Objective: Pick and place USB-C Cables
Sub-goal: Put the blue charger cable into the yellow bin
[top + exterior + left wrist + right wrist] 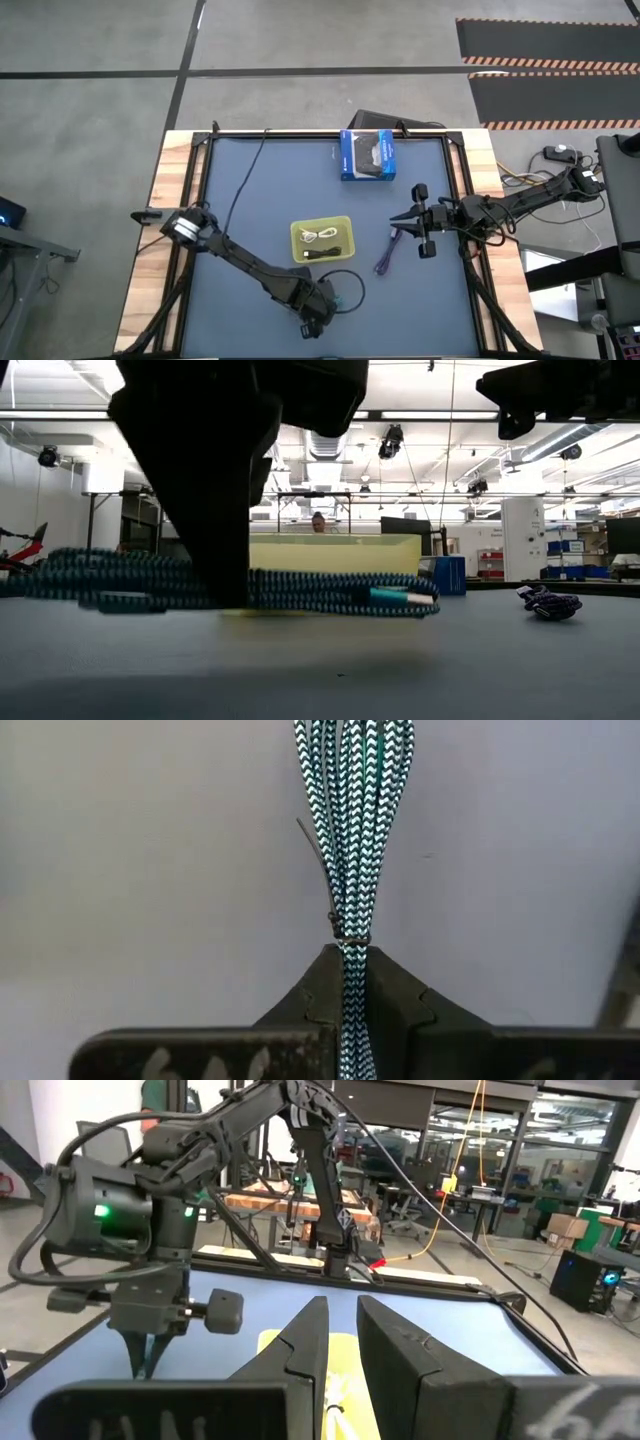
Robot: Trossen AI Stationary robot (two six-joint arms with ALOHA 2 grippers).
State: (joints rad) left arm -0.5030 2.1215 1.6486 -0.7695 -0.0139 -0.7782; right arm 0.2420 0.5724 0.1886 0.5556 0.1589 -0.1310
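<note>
The teal cable, a braided bundle bound with a thin wire tie, is near the table's near edge, and my left gripper is shut on it. In the low view the bundle stretches level above the table in that gripper's fingers. A white cable and a black cable lie in the yellow tray. The purple cable lies on the mat right of the tray. My right gripper hovers at the right, pointing about level toward the tray, its fingers a little apart and holding nothing. My left gripper pinches the teal bundle between its two fingers just behind the wire tie, several strands together. The fingers come steeply from above and lie across the bundle. The bundle runs on level from the fingers; it is clear of the table.
A blue-and-black box stands near the far edge. The mat is framed by black rails and wooden side boards. A black wire trails over the far left of the mat. A person shows beyond the table.
</note>
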